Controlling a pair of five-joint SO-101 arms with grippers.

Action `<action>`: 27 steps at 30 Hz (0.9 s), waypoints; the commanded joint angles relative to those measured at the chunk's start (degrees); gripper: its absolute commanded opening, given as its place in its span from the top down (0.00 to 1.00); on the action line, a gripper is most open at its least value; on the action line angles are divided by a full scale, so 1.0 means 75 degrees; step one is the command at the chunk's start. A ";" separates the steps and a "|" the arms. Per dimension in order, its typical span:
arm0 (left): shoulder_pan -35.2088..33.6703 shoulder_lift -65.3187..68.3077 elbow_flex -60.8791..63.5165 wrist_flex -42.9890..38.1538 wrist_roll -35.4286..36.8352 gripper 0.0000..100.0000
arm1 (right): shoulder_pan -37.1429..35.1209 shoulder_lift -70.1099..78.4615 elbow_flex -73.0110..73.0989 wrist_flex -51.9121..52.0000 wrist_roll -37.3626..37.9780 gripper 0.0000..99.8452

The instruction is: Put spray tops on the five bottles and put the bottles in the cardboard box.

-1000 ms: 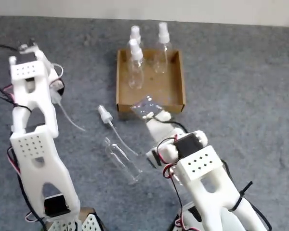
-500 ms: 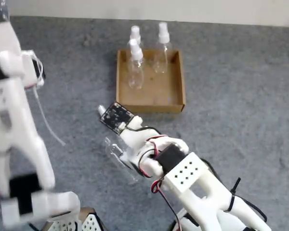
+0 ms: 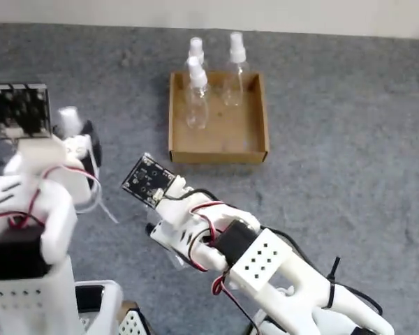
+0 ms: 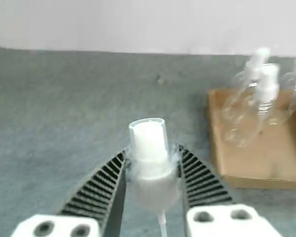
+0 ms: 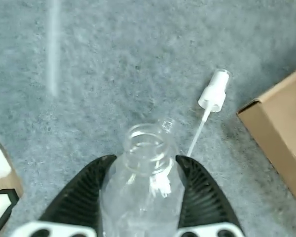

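Left pincer [image 4: 152, 154]: pinching spray top [image 4: 148, 143], tube cut off.
Right pincer [image 5: 145, 160]: pinching open bottle [image 5: 143, 190], base cut off.
Cardboard box [image 3: 218, 151]: 12 o'clock, holds 3 topped bottles [image 3: 197, 101].

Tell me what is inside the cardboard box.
In the cardboard box, three bottles with spray tops stand by the far wall; the near floor is bare. One bottle's base is covered by another.

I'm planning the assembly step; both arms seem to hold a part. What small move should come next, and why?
Probably bring the left gripper with its spray top over the bottle in the right gripper, tube aimed at the open neck: both parts are gripped, and the bottle has no top.
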 commanded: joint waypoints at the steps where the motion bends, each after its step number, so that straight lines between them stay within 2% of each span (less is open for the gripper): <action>1: 0.0580 -0.0369 0.0182 -0.0504 0.0516 1.00 | -0.0111 -0.0264 -0.0358 -0.0193 -0.0094 1.00; 4: 0.0615 -0.0393 0.0287 -0.1055 0.1032 1.00 | -0.0100 -0.0264 -0.0334 -0.0170 -0.0094 1.00; 10: 0.0697 -0.0346 0.0311 -0.1676 0.1078 1.00 | -0.0100 -0.0264 -0.0076 -0.0205 -0.0094 1.00; 13: 0.0733 -0.0346 0.0334 -0.1676 0.1078 1.00 | -0.0100 -0.0264 -0.0076 -0.0205 -0.0094 1.00; 27: 0.2069 -0.0404 0.1705 -0.1430 0.1453 1.00 | -0.0064 -0.0264 -0.0135 -0.0205 -0.0117 1.00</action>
